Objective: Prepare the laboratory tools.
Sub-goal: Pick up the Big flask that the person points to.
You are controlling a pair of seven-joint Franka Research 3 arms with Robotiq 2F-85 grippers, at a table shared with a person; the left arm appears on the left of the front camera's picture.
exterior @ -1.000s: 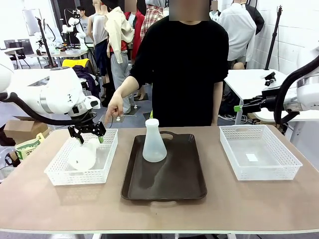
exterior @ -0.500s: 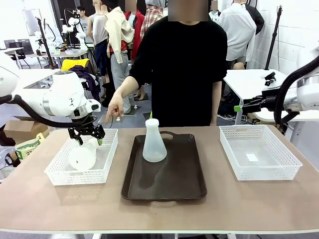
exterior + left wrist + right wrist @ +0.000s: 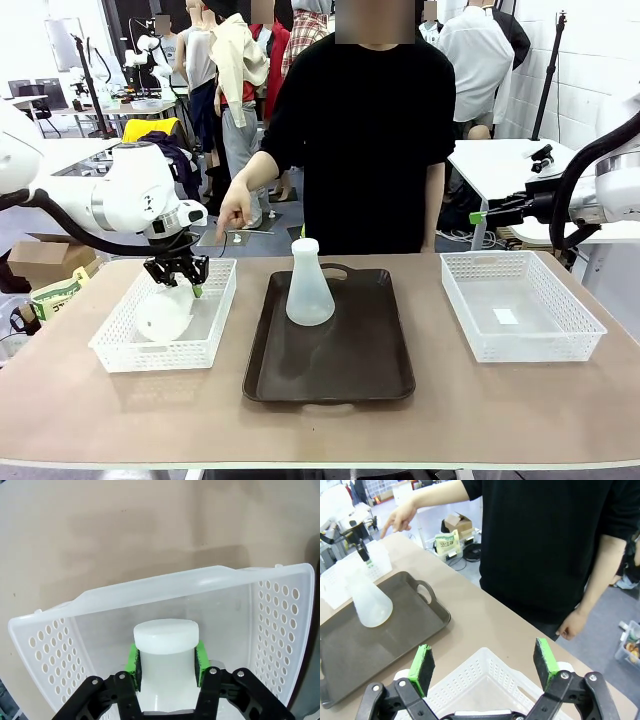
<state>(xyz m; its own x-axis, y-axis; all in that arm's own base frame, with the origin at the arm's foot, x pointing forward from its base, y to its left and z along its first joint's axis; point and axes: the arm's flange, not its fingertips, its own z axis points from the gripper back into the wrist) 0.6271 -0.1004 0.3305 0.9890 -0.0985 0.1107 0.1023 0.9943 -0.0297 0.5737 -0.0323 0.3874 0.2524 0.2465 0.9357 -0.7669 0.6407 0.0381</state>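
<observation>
table (image 3: 120, 410) | on it: left basket (image 3: 120, 352); tray (image 3: 330, 375); right basket (image 3: 575, 338)

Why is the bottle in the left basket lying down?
It is tipped over: the flask lies on its side, the left gripper shut on its neck.

Flask in basket (image 3: 165, 652): I see frosted, translucent whitish plastic, matt and smooth.
Flask on tray (image 3: 309, 285): same milky plastic, faint sheen on the cone.
Left basket (image 3: 280, 620): I read thin white plastic, semi-gloss, walls punched with round holes.
Right basket (image 3: 520, 305): white perforated plastic, smooth floor.
Tray (image 3: 330, 350): dark brown plastic, satin, with dull reflections.
Table (image 3: 400, 420): tan top, matt, smooth, slightly blotchy.
Left gripper (image 3: 166, 660): black hard links, green rubbery matt pads.
Right gripper (image 3: 485, 667): same black links, green pads looking grainy.
Person's shirt (image 3: 365, 130): black matt cloth.
</observation>
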